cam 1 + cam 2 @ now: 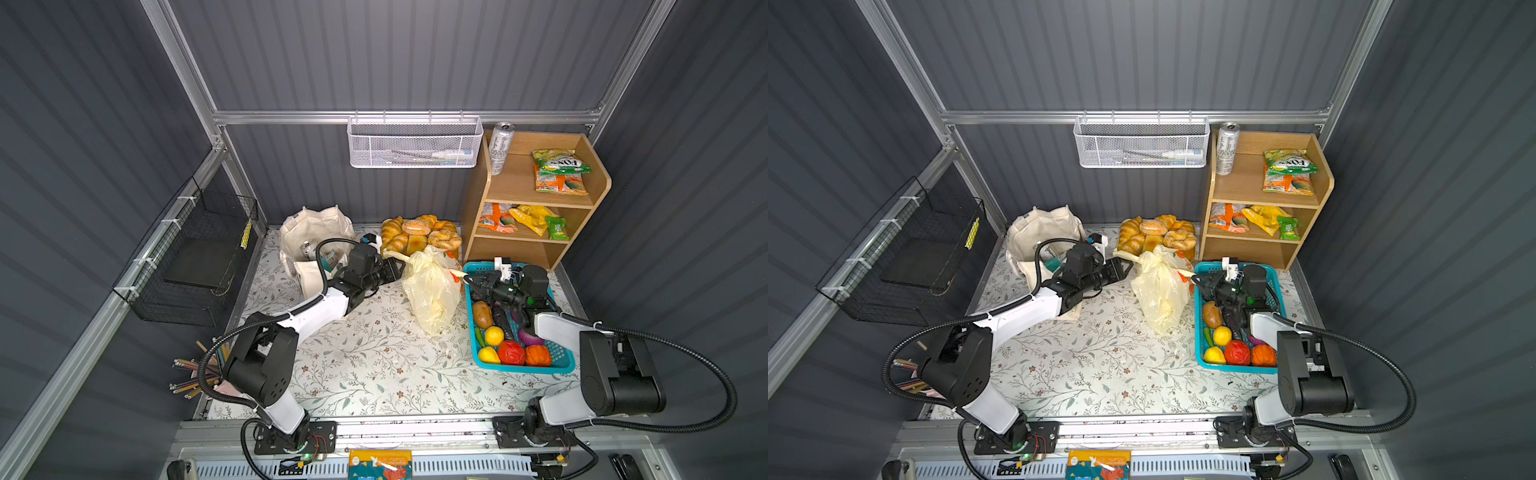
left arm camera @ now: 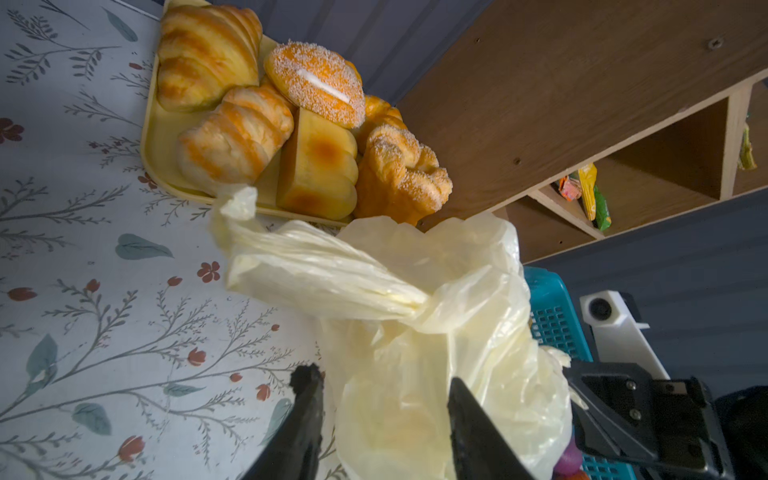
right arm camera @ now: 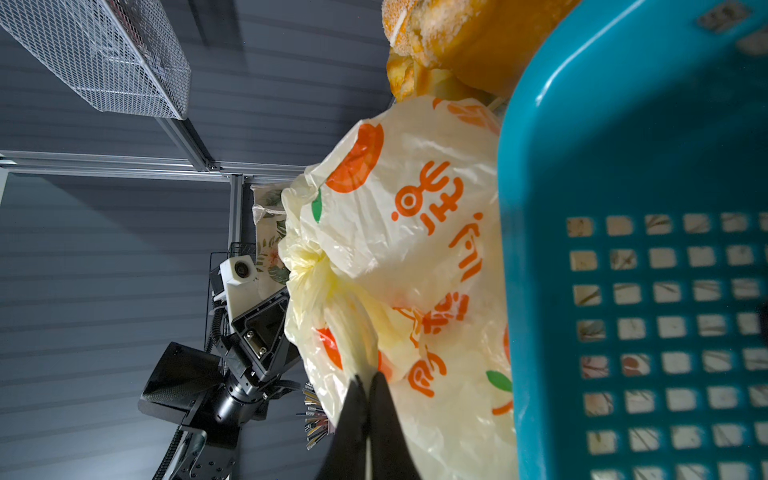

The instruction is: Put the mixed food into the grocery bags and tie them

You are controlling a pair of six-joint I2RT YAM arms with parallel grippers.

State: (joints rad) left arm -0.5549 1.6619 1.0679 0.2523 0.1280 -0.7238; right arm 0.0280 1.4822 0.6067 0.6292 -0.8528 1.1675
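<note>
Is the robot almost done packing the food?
Not yet. The plastic bag looks knotted, and the tote holds a can. Now the right gripper pinches a bag handle; the left gripper is open beside it. Left: the bread, the produce in the basket, the snacks on the shelf, and tying the tote.

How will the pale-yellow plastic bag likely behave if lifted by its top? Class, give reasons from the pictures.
Probably floppy: the plastic bag is thin, crinkled film slumping in folds. Likely to sag and swing rather than keep shape. Its twisted top looks knotted, so it may stay closed.
</note>
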